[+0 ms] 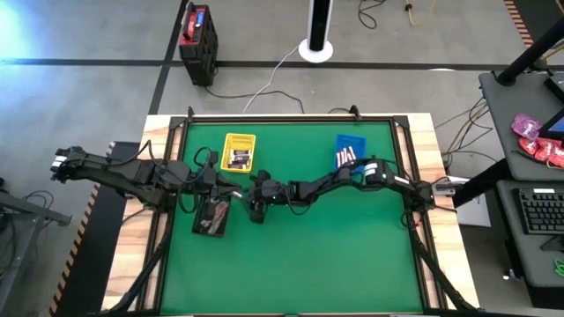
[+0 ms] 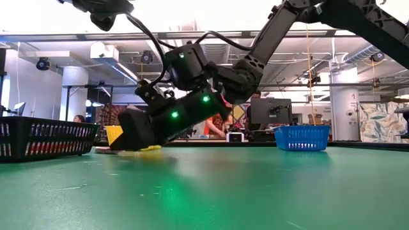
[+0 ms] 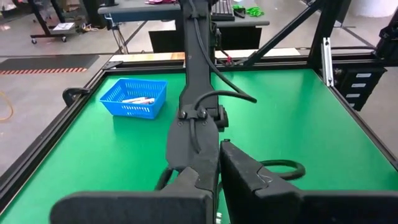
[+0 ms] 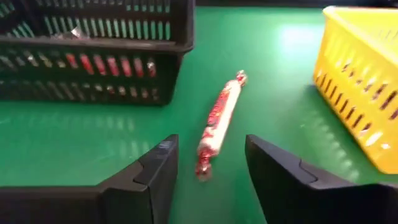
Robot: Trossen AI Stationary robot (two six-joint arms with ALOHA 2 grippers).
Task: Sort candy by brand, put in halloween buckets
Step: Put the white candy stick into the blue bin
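A reddish-pink wrapped candy (image 4: pixel 217 121) lies flat on the green table between the black bin (image 4: pixel 93 62) and the yellow bin (image 4: pixel 360 93). My right gripper (image 4: pixel 208 168) is open and low over the table, its fingers standing on either side of the candy's near end without touching it. In the high view this gripper (image 1: pixel 256 210) sits just right of the black bin (image 1: pixel 212 215). My left gripper (image 3: pixel 205 199) looks closed and hovers higher, near the yellow bin (image 1: pixel 239 152), facing the right arm. The blue bin (image 1: pixel 350 151) stands at the far right.
The black bin holds reddish candies, the yellow bin dark ones, and the blue bin (image 3: pixel 135 98) whitish ones. Both arms come close together end to end over the table's left part. Open green surface lies toward the near edge (image 1: pixel 308 264). People and desks show beyond the table.
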